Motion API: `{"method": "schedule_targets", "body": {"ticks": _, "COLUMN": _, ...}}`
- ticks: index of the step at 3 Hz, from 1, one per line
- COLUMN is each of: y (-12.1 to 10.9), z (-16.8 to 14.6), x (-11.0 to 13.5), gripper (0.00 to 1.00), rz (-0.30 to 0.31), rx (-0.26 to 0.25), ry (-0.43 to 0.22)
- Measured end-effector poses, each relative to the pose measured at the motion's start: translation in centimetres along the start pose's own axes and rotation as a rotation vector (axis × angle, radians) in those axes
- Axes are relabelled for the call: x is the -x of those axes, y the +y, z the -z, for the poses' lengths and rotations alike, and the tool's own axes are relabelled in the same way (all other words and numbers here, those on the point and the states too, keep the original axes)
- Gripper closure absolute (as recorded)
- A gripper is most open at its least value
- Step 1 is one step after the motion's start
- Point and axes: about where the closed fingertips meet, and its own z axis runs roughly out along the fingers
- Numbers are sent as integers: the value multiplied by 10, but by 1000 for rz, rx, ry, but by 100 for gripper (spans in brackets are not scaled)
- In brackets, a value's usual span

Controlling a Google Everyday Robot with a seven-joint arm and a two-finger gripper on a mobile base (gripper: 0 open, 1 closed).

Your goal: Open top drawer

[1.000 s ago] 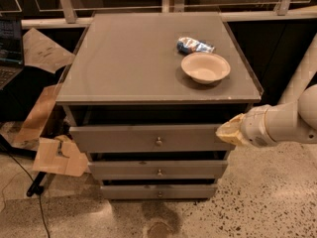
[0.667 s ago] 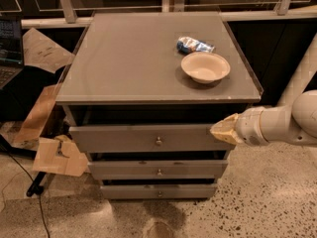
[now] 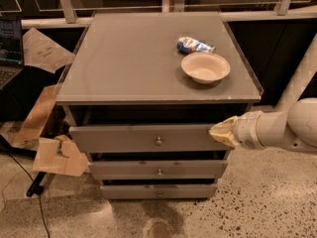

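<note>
The gripper [image 3: 220,132] has slid a little left, beside the right end of the top drawer [image 3: 119,139] under the tabletop [image 3: 124,58]. It is not at the knob [image 3: 158,142] yet, and it is closed.

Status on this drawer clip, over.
Gripper at right end of top drawer front, away from knob. Front stands forward of two lower drawers. Bowl and packet on top, not in the way.
</note>
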Motion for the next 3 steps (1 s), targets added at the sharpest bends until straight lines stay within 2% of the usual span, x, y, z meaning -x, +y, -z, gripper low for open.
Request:
{"method": "schedule_targets", "body": {"ticks": 1, "y": -4, "z": -10, "x": -8, "gripper": 100, "rz": -62, "rx": -113, "ry": 4}}
{"method": "schedule_targets", "body": {"ticks": 2, "y": -33, "z": -21, "x": -10, "gripper": 100, "rz": -98, "rx": -238, "ry": -18}}
{"method": "schedule_targets", "body": {"ticks": 3, "y": -45, "z": -18, "x": -6, "gripper": 100, "rz": -96, "rx": -287, "ry": -31}}
